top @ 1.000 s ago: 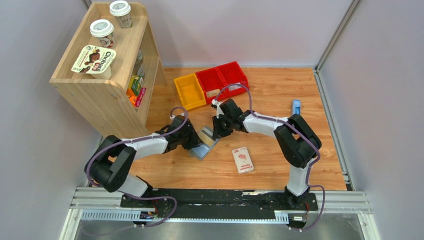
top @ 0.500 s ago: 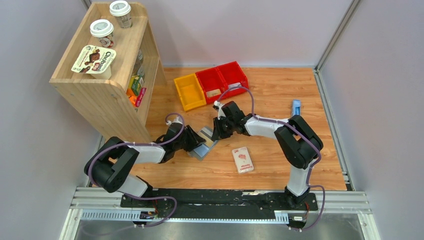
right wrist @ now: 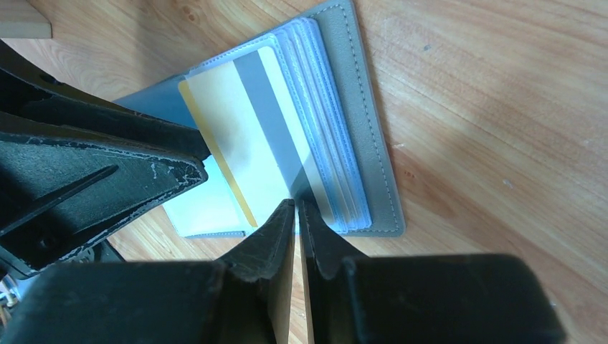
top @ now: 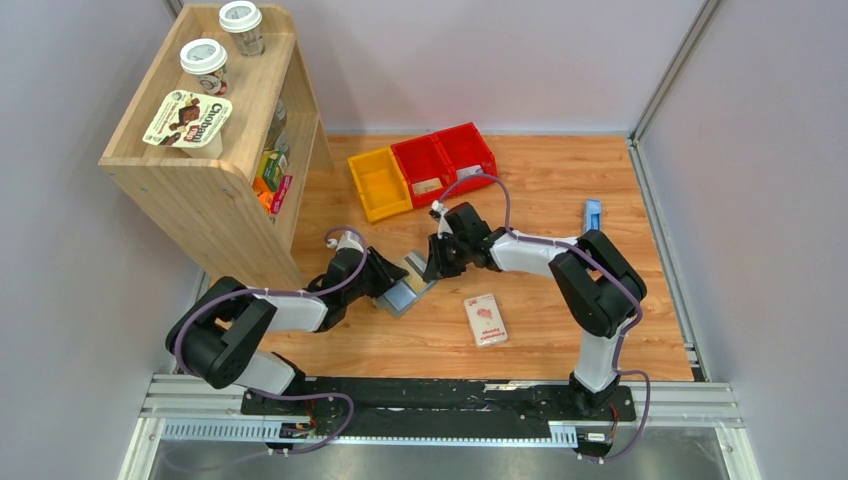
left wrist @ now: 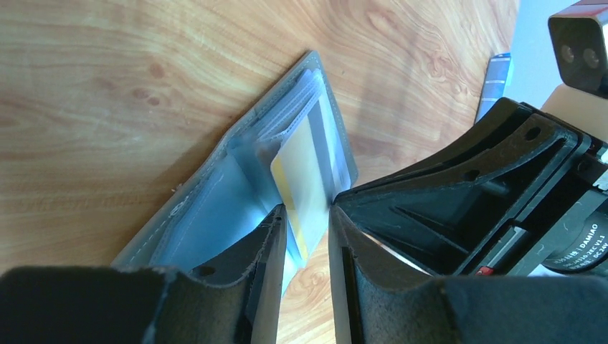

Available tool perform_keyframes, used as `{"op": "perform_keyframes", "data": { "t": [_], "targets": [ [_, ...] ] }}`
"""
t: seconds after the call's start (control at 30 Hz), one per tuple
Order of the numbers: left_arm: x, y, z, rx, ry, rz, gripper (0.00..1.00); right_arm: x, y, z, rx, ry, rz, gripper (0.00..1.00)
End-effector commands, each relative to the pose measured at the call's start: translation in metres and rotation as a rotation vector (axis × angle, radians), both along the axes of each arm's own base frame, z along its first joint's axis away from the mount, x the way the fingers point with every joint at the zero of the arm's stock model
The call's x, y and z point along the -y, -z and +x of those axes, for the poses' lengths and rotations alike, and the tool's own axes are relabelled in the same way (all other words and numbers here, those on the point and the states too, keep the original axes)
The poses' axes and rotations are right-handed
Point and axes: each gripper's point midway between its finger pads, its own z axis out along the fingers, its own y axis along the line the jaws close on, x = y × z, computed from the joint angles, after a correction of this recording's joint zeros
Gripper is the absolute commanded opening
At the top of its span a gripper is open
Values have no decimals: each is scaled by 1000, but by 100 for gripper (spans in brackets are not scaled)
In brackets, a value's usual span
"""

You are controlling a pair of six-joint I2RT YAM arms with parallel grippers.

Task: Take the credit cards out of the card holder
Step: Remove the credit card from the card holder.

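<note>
The grey card holder (top: 405, 287) lies open on the wood between both grippers, its clear blue-grey sleeves (right wrist: 337, 165) fanned out. One of the credit cards (right wrist: 236, 122), tan with a grey stripe, sits in the top sleeve; any others are hidden. My right gripper (right wrist: 295, 204) is shut on the lower edge of that top sleeve. My left gripper (left wrist: 307, 209) is open, and the tan card's edge (left wrist: 301, 172) reaches in between its fingertips. From above, the left gripper (top: 388, 283) meets the holder from the left and the right gripper (top: 432, 272) from the right.
A white-and-pink packet (top: 485, 320) lies right of the holder. A small blue object (top: 592, 214) sits far right. Yellow (top: 379, 182) and red (top: 445, 158) bins stand behind, and a wooden shelf (top: 215, 150) with cups fills the back left.
My left wrist has risen a little and its jaws widened slightly. The card holder shifted slightly. The right arm has hardly moved.
</note>
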Motion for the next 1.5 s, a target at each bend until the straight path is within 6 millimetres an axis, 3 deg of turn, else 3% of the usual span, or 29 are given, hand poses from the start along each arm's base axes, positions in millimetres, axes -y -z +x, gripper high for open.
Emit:
{"op": "perform_keyframes", "data": {
  "t": [0.0,0.17,0.3,0.43,0.63,0.83,1.07,1.27,1.47],
  "targets": [
    [16,-33,24,134,33,-38,35,12,11,-8,-51,32,-36,15],
    [33,-39,38,154,105,-15,29,15,5,-7,-48,58,-31,14],
    [40,-31,39,131,140,-17,24,17,-13,0,-5,63,-36,15],
    [39,-19,36,94,148,-10,22,21,-40,17,82,81,-41,15],
    [36,-6,35,48,155,29,24,31,-54,48,135,144,-40,17],
    [29,-16,40,74,148,64,36,24,-51,69,150,169,-30,16],
    [29,-28,57,95,171,136,41,28,-25,73,107,189,-70,16],
    [38,-6,62,14,237,158,41,40,-17,75,90,216,-80,16],
    [43,8,47,-54,258,105,41,43,-23,76,100,210,-68,17]
  ]
}}
